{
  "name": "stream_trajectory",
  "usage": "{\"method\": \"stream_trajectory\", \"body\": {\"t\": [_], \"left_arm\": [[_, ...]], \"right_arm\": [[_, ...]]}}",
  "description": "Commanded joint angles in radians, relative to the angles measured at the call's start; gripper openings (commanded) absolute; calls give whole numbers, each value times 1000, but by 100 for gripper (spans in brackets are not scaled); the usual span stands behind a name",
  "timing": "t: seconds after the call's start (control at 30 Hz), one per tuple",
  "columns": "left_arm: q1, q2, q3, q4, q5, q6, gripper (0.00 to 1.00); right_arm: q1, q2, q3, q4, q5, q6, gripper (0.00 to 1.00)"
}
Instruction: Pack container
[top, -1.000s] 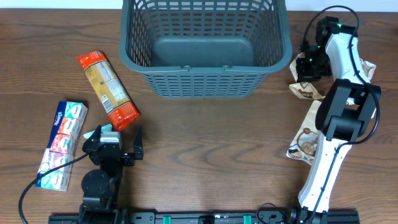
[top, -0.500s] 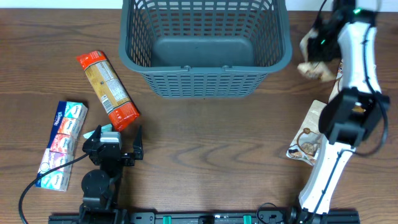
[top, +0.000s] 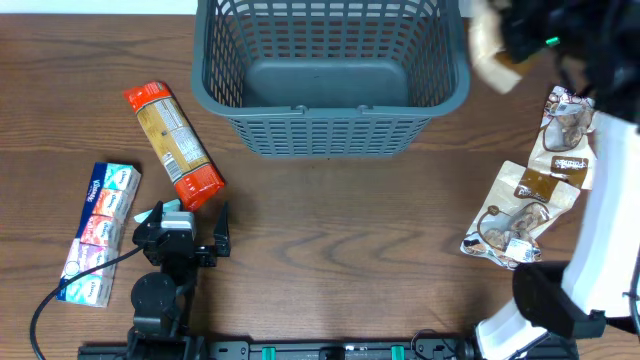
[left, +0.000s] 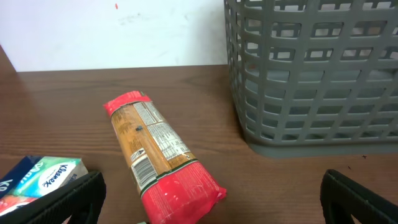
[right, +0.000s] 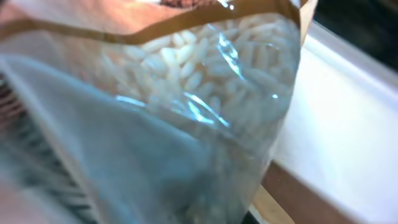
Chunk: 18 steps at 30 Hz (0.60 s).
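Note:
The dark grey slotted container (top: 330, 130) stands at the back middle of the table and also shows in the left wrist view (left: 311, 81). My right gripper (top: 520, 40) is raised by the container's right rim, shut on a clear rice packet (top: 492, 55) that fills the right wrist view (right: 186, 106); its fingers are hidden. My left gripper (top: 190, 238) is open and empty near the front left, just short of a red and orange packet (top: 172, 143) that also lies in its wrist view (left: 158, 158).
A row of Kleenex tissue packs (top: 100, 230) lies at the left, its end showing in the left wrist view (left: 43, 177). Two more clear brown-labelled packets (top: 530, 200) lie at the right. A white wall stands behind the table.
My right gripper has lifted the rice packet off the table at the right and carried it up and left, to beside the container's right rim. The left arm has not moved.

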Motion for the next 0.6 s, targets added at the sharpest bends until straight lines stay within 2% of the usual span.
{"method": "stream_trajectory", "body": {"t": [0.0,0.2,0.57], "left_arm": [[-3,2,-20,-36,-34,10,99],[-3,2,-20,-36,-34,10,98],[-3,2,-20,-36,-34,10,99]], "right_arm": [[87,47,-12,-13,-136,-272,1],[205,147,-18,-13,-173,-502,1],[232,515,-18,-127,-170,-514,1]]}}
